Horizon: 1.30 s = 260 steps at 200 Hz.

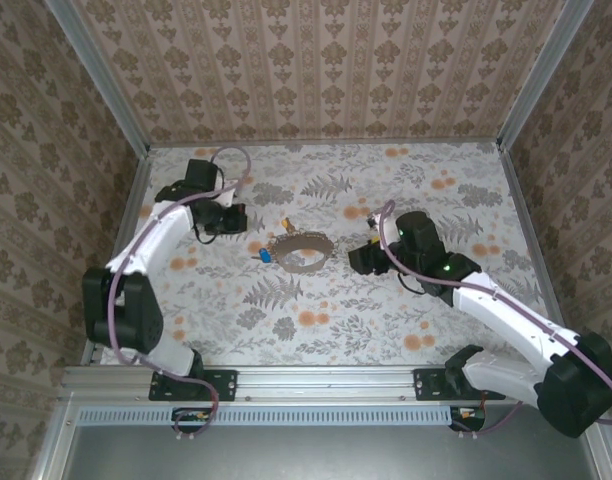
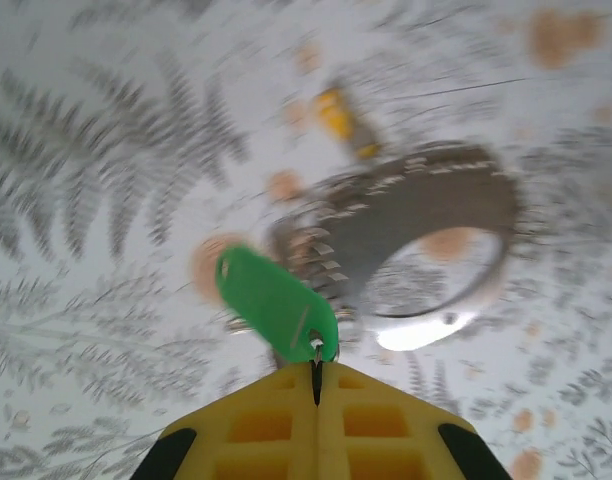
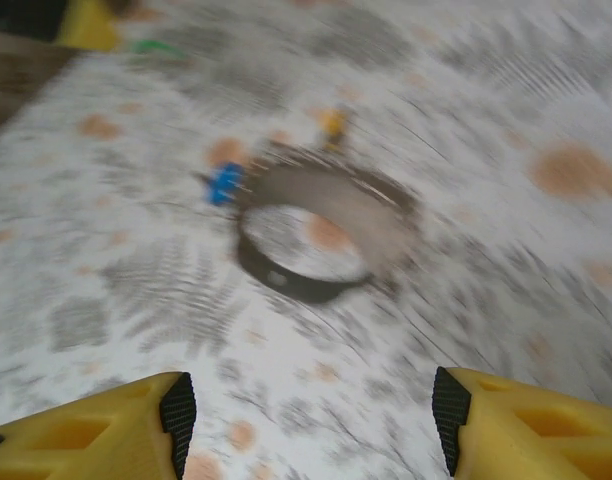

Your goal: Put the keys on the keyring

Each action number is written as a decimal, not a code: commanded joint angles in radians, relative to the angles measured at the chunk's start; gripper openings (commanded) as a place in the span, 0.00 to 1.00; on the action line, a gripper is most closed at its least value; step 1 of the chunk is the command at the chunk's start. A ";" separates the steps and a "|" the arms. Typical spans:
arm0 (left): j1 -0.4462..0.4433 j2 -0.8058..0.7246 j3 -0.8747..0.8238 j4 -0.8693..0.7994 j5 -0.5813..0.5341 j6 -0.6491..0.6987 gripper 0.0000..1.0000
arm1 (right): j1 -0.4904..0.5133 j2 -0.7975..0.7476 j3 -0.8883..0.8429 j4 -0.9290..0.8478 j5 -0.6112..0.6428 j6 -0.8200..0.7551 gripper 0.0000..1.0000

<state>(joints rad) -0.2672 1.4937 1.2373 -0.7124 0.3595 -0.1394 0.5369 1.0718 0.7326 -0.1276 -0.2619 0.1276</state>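
L tool [image 2: 316,375], clamped shut on green key [image 2: 276,300] by its very end, hangs near keyring [image 2: 386,215] on table [image 2: 86,100]; R tool [image 3: 311,415] gapes wide, empty. Risk: key pivots loose in thin grip; unpinned keyring skids away.

The top external camera looks steeply down from above and behind the arm bases at the bottom edge, far enough off to take in the whole table [image 1: 386,310]. The left wrist camera sits low and close behind the left gripper [image 2: 316,372], which pinches the green key [image 2: 276,300] at bottom centre. The right wrist camera looks from farther back past the right gripper [image 3: 311,420], whose fingers sit spread in the lower corners. All three views share the keyring [image 1: 301,252] and the patterned surface around it.
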 commanded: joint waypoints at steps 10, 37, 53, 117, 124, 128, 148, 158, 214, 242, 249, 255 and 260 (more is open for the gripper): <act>-0.168 -0.158 -0.056 0.101 0.113 0.200 0.00 | 0.039 -0.065 -0.049 0.375 -0.279 -0.193 0.59; -0.326 -0.351 -0.231 0.348 0.168 0.343 0.00 | 0.043 -0.080 0.017 0.260 -0.339 -0.335 0.56; -0.372 -0.461 -0.348 0.501 0.232 0.434 0.00 | 0.043 -0.105 0.041 0.159 -0.363 -0.424 0.57; -0.490 -0.586 -0.410 0.506 0.416 0.682 0.00 | 0.100 -0.164 0.048 0.039 -0.530 -0.519 0.50; -0.500 -0.580 -0.409 0.506 0.415 0.694 0.00 | 0.118 -0.161 0.058 0.015 -0.512 -0.535 0.49; -0.505 -0.576 -0.408 0.508 0.414 0.700 0.00 | 0.127 -0.161 0.061 0.004 -0.500 -0.541 0.48; -0.518 -0.550 -0.390 0.512 0.416 0.704 0.00 | 0.153 -0.153 0.068 -0.021 -0.422 -0.569 0.42; -0.523 -0.538 -0.378 0.514 0.434 0.704 0.00 | 0.157 -0.151 0.063 -0.012 -0.392 -0.572 0.42; -0.556 -0.513 -0.372 0.584 0.452 0.685 0.00 | 0.172 -0.145 0.055 -0.003 -0.328 -0.584 0.27; -0.560 -0.505 -0.366 0.591 0.451 0.677 0.00 | 0.170 -0.160 0.044 -0.004 -0.297 -0.595 0.23; -0.561 -0.503 -0.366 0.591 0.449 0.675 0.00 | 0.172 -0.163 0.039 0.000 -0.296 -0.595 0.23; -0.561 -0.500 -0.365 0.594 0.448 0.675 0.00 | 0.172 -0.165 0.035 0.007 -0.296 -0.594 0.23; -0.562 -0.499 -0.366 0.596 0.447 0.671 0.00 | 0.173 -0.167 0.031 0.012 -0.295 -0.590 0.23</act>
<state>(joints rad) -0.8181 0.9852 0.8410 -0.1482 0.7746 0.5316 0.7017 0.9260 0.7715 -0.1181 -0.5892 -0.4484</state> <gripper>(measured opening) 0.047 0.231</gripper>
